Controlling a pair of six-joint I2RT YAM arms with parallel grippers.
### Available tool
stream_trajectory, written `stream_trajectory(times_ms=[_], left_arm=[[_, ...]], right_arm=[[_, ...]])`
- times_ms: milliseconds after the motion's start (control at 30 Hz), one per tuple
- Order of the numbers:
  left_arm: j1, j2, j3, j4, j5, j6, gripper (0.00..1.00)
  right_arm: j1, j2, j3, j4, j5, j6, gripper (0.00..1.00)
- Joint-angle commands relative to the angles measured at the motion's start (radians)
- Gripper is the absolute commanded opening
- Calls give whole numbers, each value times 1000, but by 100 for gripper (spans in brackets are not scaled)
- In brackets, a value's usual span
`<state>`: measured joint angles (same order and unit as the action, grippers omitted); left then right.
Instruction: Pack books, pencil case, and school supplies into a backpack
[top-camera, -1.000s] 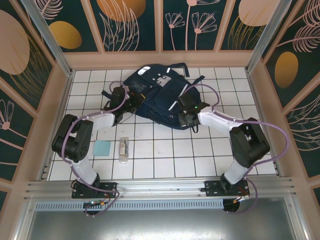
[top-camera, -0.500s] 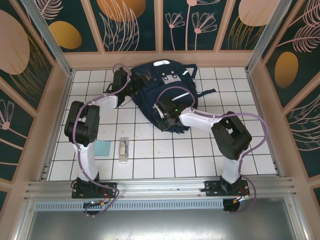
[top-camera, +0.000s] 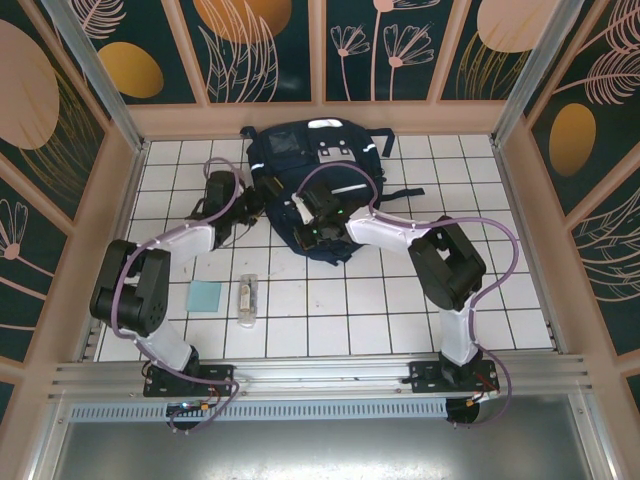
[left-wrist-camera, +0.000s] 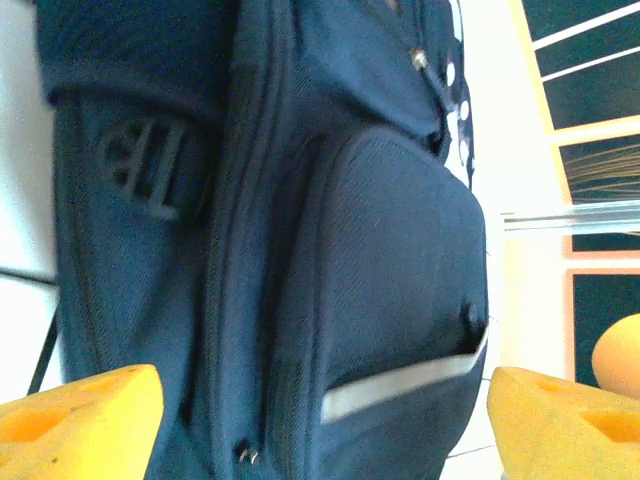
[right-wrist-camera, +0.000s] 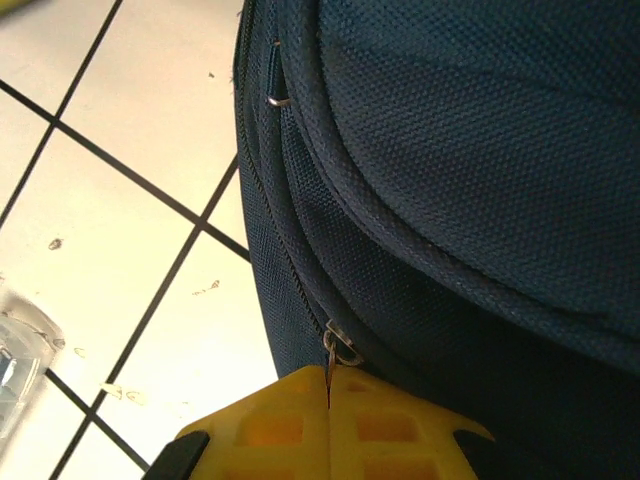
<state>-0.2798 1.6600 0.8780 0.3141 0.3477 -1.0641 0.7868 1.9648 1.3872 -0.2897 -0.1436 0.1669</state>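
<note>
1. The table, white tile with dark grout lines, carries everything. Both arms reach from its 6 o'clock edge toward 12 o'clock.
2. The backpack, navy with white reflective stripes and grey-white patches, lies flat at the table's 12 o'clock end. Its top is against the far wall and its lower end points to 6 o'clock. In the left wrist view the backpack shows a bulging outer pocket crossed by a pale stripe. In the right wrist view the backpack shows a corded seam and a zip line running along its edge above the tiles.
3. The left gripper is at the backpack's 9 o'clock side. In its own camera the left gripper is spread wide, with one yellow finger at each lower corner and the pocket between them. It holds nothing.
4. The right gripper is over the backpack's 6 o'clock end. Up close the right gripper is pressed together, pinching the small metal zipper pull right at its tips.
5. The pale-teal card lies flat on the table at 8 o'clock from the backpack, well apart from it.
6. The clear tube-like packet lies just beside the card at its 3 o'clock, with its long axis running 12 to 6.
</note>
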Motion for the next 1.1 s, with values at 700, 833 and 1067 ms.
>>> stream_trajectory(times_ms=[700,833,1067], left_arm=[[-96,115,-32,230,-30,-125,0],[-96,104,-36,234,-23,-126,0],[-97,74,-40,212,4,-103,0]], right_arm=[[-52,-102,-174,-71,-158,206,0],[-86,-136,-204,-127,-132,200,0],[-145,-180,-207,-206,-34,155,0]])
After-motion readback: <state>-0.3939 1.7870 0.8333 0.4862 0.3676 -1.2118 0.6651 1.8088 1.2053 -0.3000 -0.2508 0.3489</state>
